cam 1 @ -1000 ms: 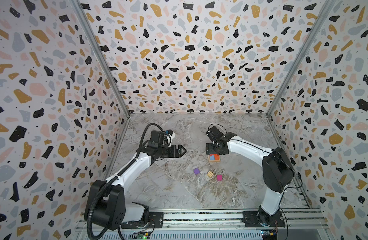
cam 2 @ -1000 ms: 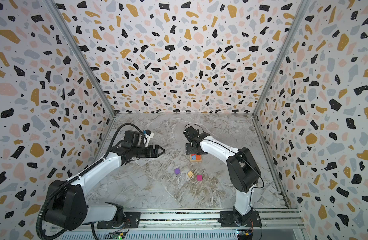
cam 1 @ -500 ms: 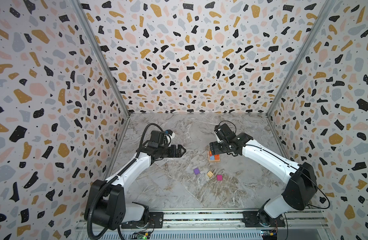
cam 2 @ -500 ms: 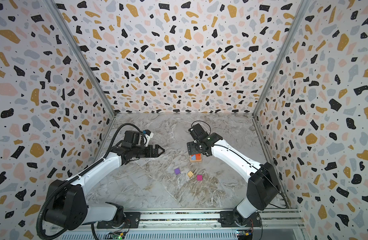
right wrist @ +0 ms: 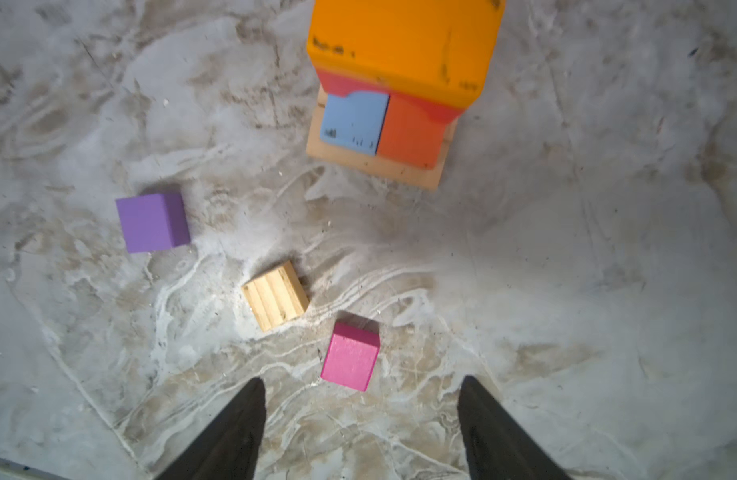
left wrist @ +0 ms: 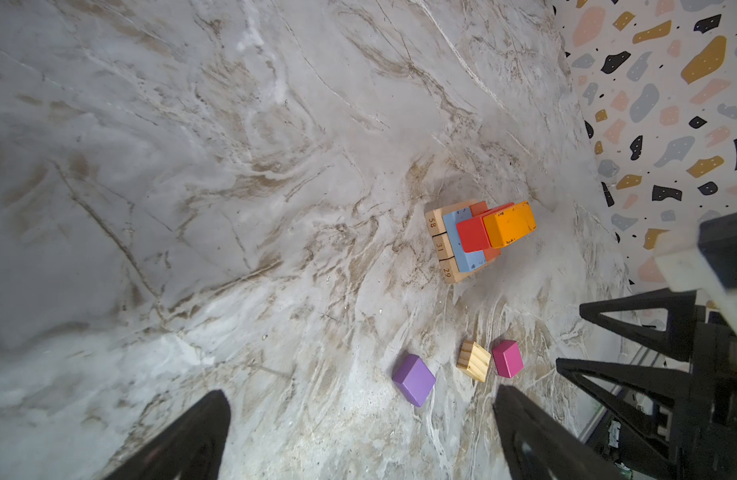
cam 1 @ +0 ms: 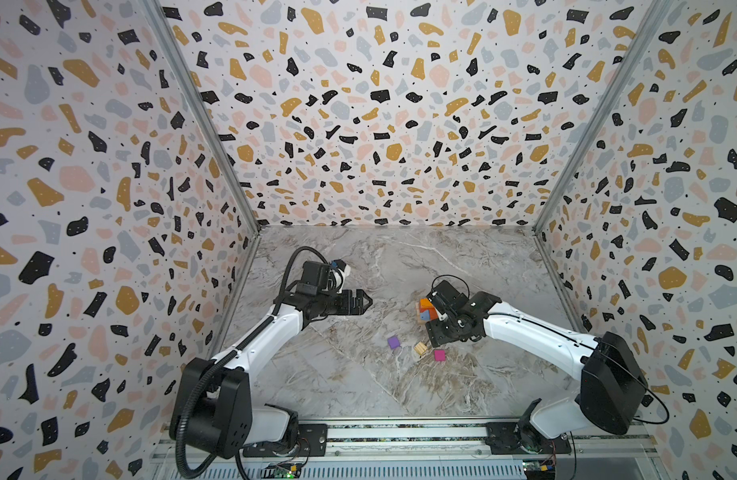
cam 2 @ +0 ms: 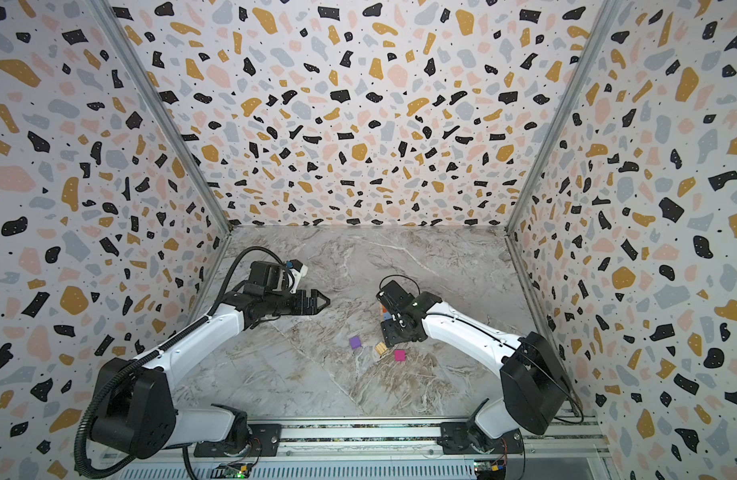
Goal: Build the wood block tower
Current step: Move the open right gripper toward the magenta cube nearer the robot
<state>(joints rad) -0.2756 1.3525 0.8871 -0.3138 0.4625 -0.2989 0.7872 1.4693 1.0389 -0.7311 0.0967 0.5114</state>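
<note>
Marbled tabletop (cam 1: 358, 386), terrazzo-print walls (cam 1: 379, 104) (left gripper (cam 1: 367, 300) and right gripper (right wrist: 362, 379) both apart, empty)

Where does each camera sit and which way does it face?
Top views: high over the arm bases, looking down toward the back wall; both arms, left hand and right hand show.
Left wrist: raised left of the block tower, facing it; own fingertips and right hand show.
Right wrist: above the magenta cube, looking down; own fingertips show.
Shared by both wrists: block tower, purple cube, tan cube, magenta cube.
</note>
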